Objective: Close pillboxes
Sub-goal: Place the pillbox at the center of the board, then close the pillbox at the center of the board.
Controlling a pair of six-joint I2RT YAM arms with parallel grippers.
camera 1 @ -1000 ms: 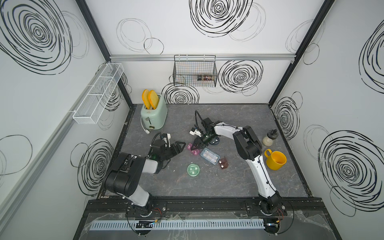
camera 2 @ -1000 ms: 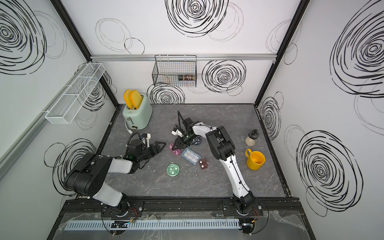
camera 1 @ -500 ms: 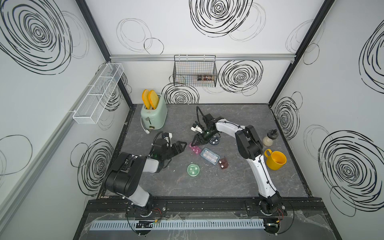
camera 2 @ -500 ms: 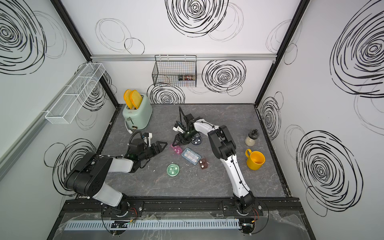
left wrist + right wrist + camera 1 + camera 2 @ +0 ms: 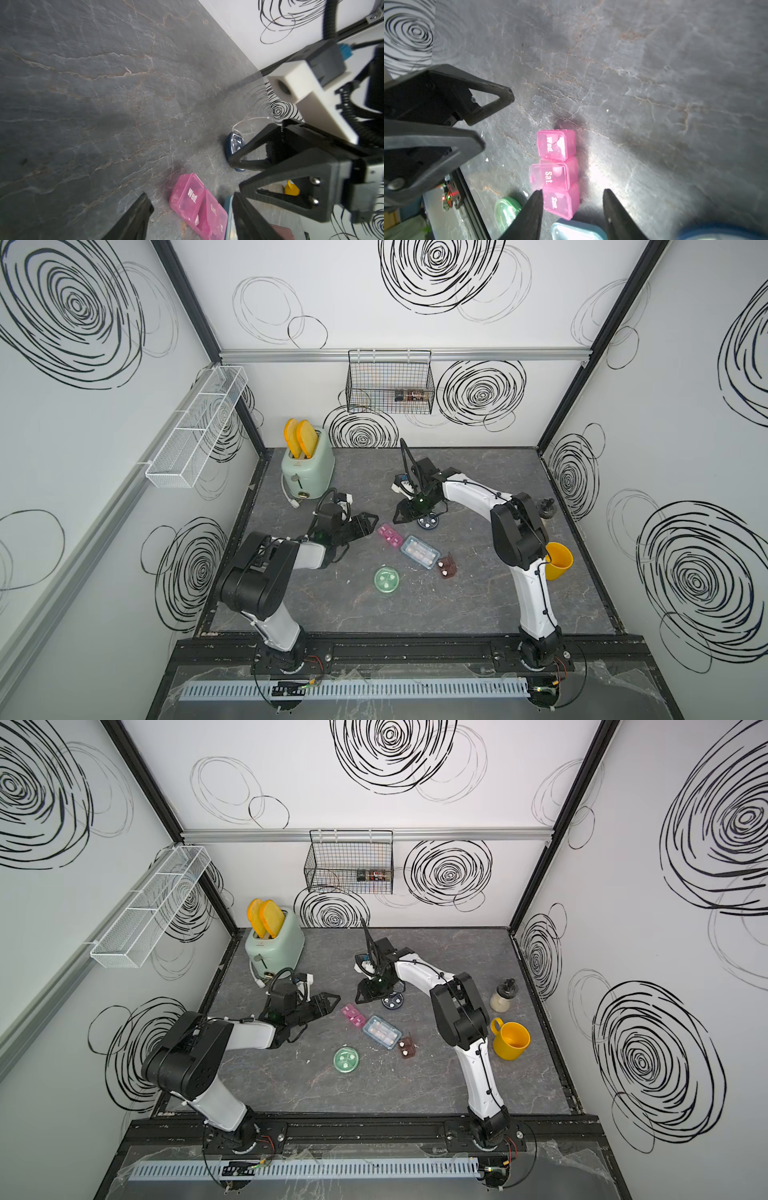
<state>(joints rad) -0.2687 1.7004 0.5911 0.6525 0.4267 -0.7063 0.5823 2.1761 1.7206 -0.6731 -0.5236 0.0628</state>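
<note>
Near the pink pillbox, 2 pincers stood apart-jawed: left gripper and right gripper held nothing.

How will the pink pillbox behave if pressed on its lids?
The pink pillbox is small translucent plastic, so probably light; it may skid on the smooth tabletop. Its Wed., Sat. and Sun. cells sit in a joined row, so they may shift together. Low and flat: unlikely to tip.

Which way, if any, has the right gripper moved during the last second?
Yes. The right gripper has drawn back from the pink pillbox toward the rear wall, and now hangs beside the dark round pillbox, which has stayed put.
</note>
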